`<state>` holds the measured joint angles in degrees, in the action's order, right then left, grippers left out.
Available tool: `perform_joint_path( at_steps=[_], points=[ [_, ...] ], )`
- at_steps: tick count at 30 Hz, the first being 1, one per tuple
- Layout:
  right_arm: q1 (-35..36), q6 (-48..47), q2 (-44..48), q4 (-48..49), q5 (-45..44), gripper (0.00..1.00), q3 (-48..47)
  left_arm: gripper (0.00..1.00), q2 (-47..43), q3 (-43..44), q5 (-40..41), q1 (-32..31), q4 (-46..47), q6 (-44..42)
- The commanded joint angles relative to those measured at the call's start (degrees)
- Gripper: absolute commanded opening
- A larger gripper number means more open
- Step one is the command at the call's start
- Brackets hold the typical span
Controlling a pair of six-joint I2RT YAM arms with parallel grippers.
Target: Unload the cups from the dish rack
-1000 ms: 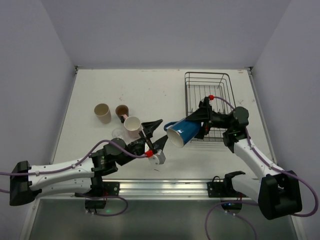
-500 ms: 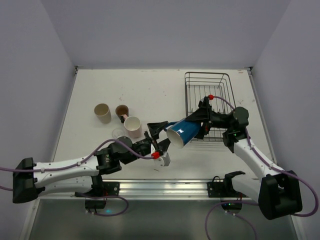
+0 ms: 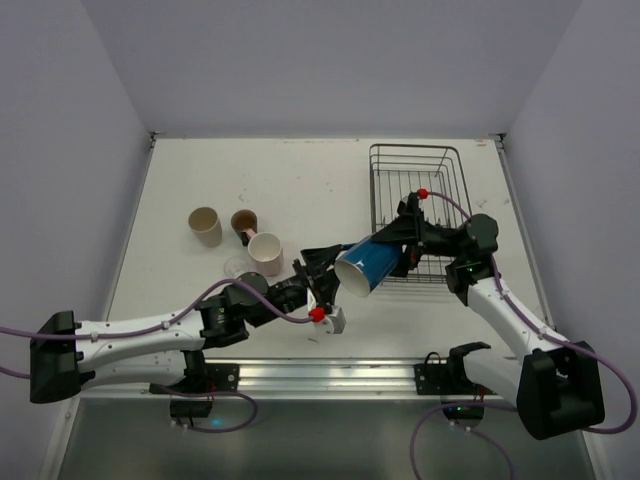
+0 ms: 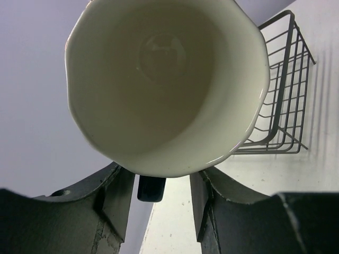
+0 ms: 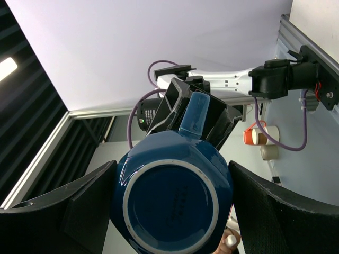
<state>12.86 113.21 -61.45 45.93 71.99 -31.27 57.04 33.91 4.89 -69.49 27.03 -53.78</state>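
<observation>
- White table (image 3: 300, 180), closed in by pale grey walls (image 3: 300, 60).
- Dark wire rack (image 3: 415, 147) sits just beyond the right gripper (image 3: 397, 248).
- Blue mug (image 3: 368, 262) hangs sideways in the air. The right gripper clamps its base end, and its mouth faces the left gripper (image 3: 322, 262).
- Left gripper's jaws are partly spread and straddle the mug's handle (image 4: 151, 189), with a gap on one side.
- Four other cups (image 3: 266, 252) stand to the left of the left gripper.

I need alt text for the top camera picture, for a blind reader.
The right gripper holds a blue mug sideways above the table; the left gripper, jaws open, is at its mouth. Other cups stand left, the rack behind.
</observation>
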Motion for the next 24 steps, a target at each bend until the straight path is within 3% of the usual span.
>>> perform_joint_path(
  at_steps=[1, 11, 14, 17, 24],
  points=[
    [0.41, 18.63, 1.51, 3.99, -0.62, 0.00, -3.01, 0.47, 0.36, 0.63, -0.40, 0.24, 6.63, -2.12],
    [0.41, 18.80, 2.04, 3.99, -0.71, 0.00, -2.48, 0.34, 1.41, 0.54, -0.84, 1.64, 10.15, -3.52],
    [0.41, 18.80, 1.95, 4.08, -0.71, 0.00, -2.66, 0.22, 2.03, 0.98, -1.02, 1.64, 9.98, -4.05],
    [0.41, 18.54, 1.77, 4.08, -0.62, 0.00, -3.19, 0.00, 2.55, 2.12, -1.11, 1.64, 8.14, -4.40],
    [0.41, 18.19, 1.25, 4.34, -0.62, 0.00, -3.62, 0.00, 1.85, 2.48, -2.86, 1.73, 5.06, -2.47]
  ],
)
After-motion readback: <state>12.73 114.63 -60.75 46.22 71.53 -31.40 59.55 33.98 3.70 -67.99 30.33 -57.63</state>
